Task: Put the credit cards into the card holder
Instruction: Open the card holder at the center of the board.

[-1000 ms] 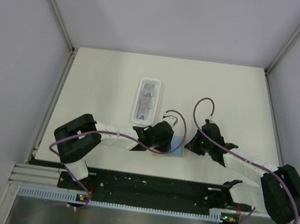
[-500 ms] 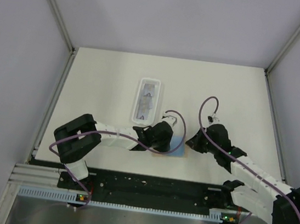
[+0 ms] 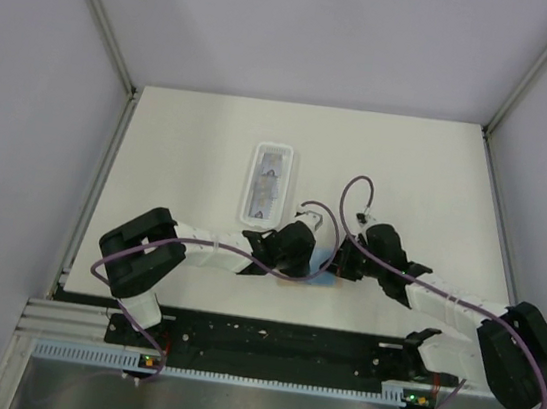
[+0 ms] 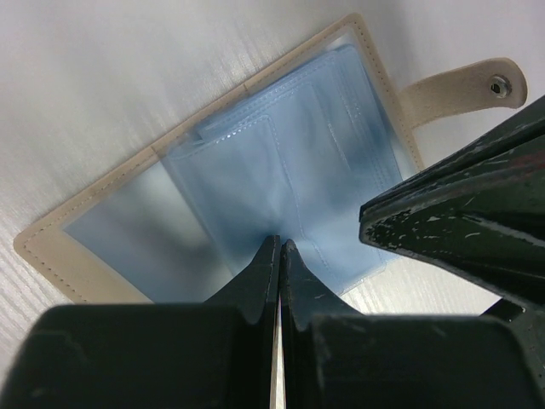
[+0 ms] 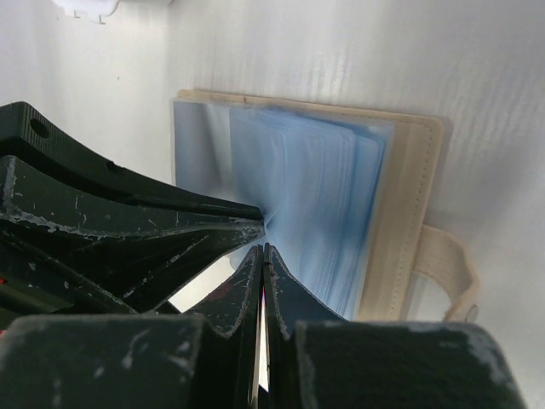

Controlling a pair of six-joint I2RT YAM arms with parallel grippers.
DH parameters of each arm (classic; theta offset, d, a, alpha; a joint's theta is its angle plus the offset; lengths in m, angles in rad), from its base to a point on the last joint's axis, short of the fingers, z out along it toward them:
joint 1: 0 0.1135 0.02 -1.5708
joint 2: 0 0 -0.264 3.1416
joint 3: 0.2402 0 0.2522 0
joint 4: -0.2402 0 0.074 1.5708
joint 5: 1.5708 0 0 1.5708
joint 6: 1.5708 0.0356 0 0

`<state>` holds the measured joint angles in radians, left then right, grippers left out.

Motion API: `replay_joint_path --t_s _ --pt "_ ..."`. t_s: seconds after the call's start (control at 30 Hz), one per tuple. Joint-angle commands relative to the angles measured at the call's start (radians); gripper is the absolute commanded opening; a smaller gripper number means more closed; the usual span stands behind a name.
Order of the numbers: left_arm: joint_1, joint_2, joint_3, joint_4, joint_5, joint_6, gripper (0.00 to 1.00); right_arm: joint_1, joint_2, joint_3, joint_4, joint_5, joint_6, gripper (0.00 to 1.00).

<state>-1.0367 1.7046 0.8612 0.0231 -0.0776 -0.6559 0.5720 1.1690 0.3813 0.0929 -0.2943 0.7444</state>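
The white table (image 3: 180, 152) looks smooth, so the light holder could skate across it if a fingertip drags. The long clear plastic tray (image 3: 250, 186) lies beyond and to the left of the work with the pale grey credit cards (image 3: 269, 186) lying in it, so no card is loaded yet. Fetching one means an arm must leave the holder, which may then flop shut. The black left gripper (image 4: 278, 256) and black right gripper (image 5: 262, 256) crowd tip to tip over the open tan leather-like card holder (image 4: 51, 247) near the front edge, and a small sideways move could knock them together. Both sets of jaws are pressed together, tips on the light blue plastic sleeves (image 4: 289, 162). Whether a leaf is nipped between them, I cannot tell, but a pull would likely crease or tear it. The tan closing tab (image 4: 451, 85) with its small metal snap (image 4: 500, 83) could fold underneath.
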Motion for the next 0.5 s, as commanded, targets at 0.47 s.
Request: replay_joint_path --t_s 0.47 --pt "0.003 0.015 -0.004 -0.049 -0.004 0.007 0.0 0.034 0.152 0.096 -0.039 0.115 0.026 0.0"
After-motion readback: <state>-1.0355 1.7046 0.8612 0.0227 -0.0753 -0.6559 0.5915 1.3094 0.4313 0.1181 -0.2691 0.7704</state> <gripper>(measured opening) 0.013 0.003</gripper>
